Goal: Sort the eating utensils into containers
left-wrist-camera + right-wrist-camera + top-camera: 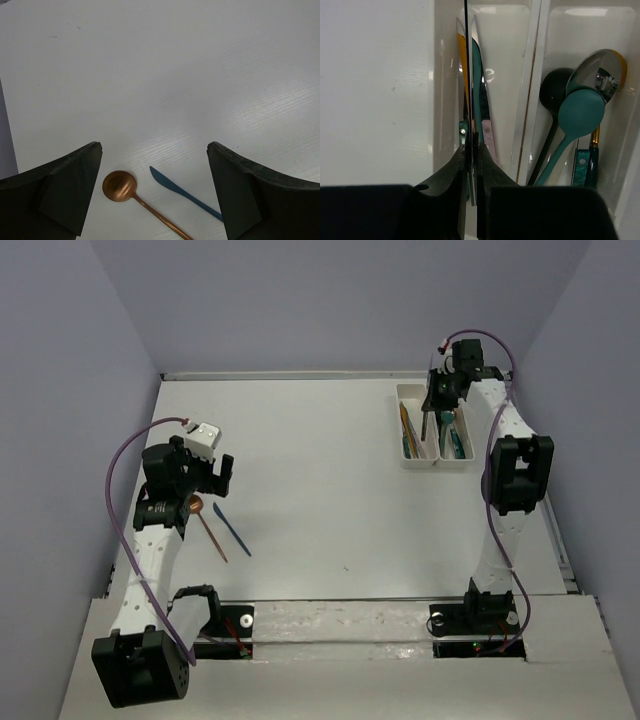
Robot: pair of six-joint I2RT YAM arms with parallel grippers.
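Copper spoon (119, 186), blue knife (182, 192): on worktop (150, 75); handles cropped at wrist, whole overhead.
Left claw (153, 146): apart, above both.
Right claw (470, 155): clamped on dark edge-on utensil (466, 75) over white trays (536, 75); kind unclear.

The white tabletop (320, 470) lies bare across its middle, far edge to near edge. Near the left edge a copper metal spoon (120, 186) and a slim blue plastic knife (185, 192) lie flat, apart, below the wide-spread left gripper (154, 150). By the far right corner stand joined white plastic trays (412, 465); the right gripper (470, 150), pinching a thin edge-on knife (466, 75), blocks the right compartment's far end.
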